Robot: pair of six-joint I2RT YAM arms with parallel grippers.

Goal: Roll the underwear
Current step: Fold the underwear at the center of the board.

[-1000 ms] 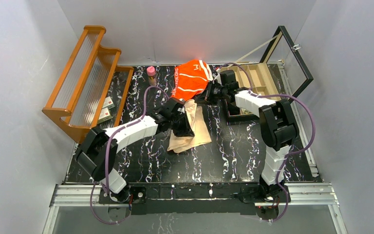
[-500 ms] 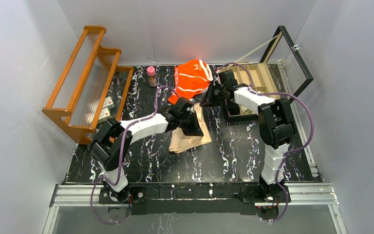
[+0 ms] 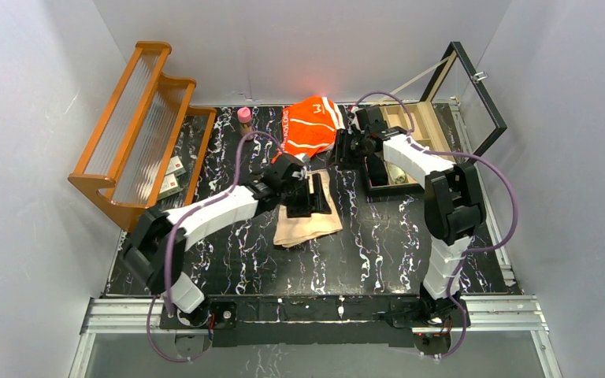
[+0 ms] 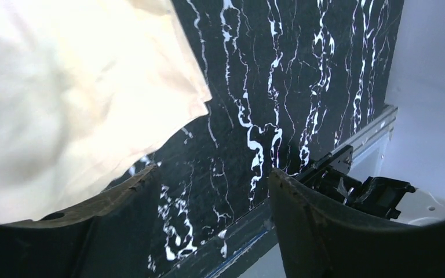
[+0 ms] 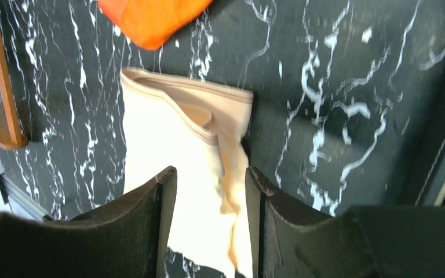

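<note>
Beige underwear (image 3: 307, 227) lies flat on the tabletop (image 3: 386, 248), just beside the orange underwear (image 3: 311, 126). Left fingers (image 4: 121, 202) and right fingers (image 5: 142, 214) stand parted, empty. You should grip one beige edge squarely and roll evenly.

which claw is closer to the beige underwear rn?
Left. The left claw is directly over the beige underwear's far half. The right claw sits past its far end, beside the orange underwear.
</note>
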